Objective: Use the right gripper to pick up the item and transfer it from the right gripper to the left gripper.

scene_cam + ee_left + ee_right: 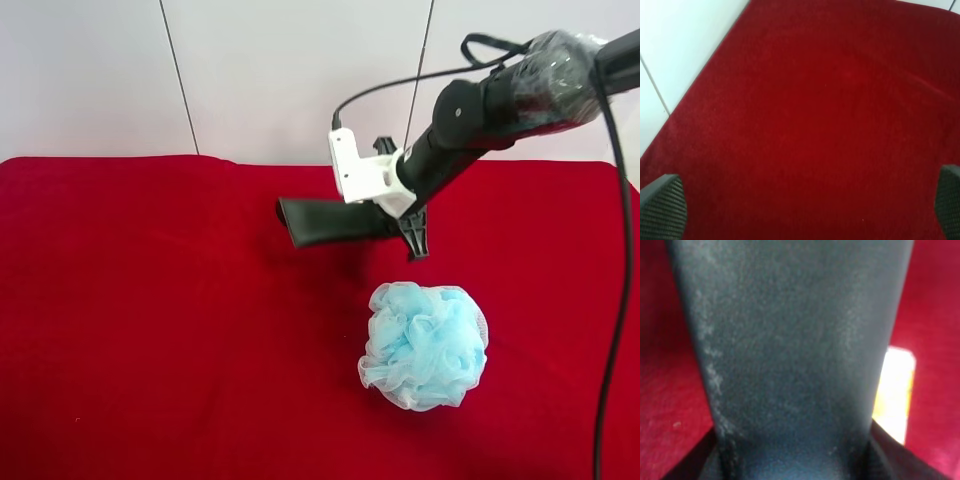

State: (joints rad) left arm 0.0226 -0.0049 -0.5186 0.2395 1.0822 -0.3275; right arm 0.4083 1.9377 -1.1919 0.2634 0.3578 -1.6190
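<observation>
Where the high camera looks down, a red cloth (150,300) covers the whole work surface. The arm at that view's right, wrapped in clear plastic, reaches in over the cloth's far edge. Its right gripper (395,212), carrying a white bracket (355,168), is clamped on one end of the item (325,221). This is a flat, dark, oblong case that sticks out sideways toward the view's left. The item is held near the middle of the far edge, and a faint shadow lies on the cloth under it. A fluffy light-blue bath puff (424,345) rests on the cloth nearer the front edge, toward the right side and apart from the gripper.

In the right wrist view the item's dark, grainy surface fills most of the picture, which shows that this arm is the right one. The black fingers (690,465) press against both of its sides. Red cloth shows past the item on either side, and a blurred pale box shape (896,390) lies on the cloth beyond it. Its print cannot be read.

In the left wrist view the left gripper (805,205) has its jaws spread wide, with only bare red cloth between the textured fingertips (662,207). One corner of the cloth meets a white tiled surface (680,45).
</observation>
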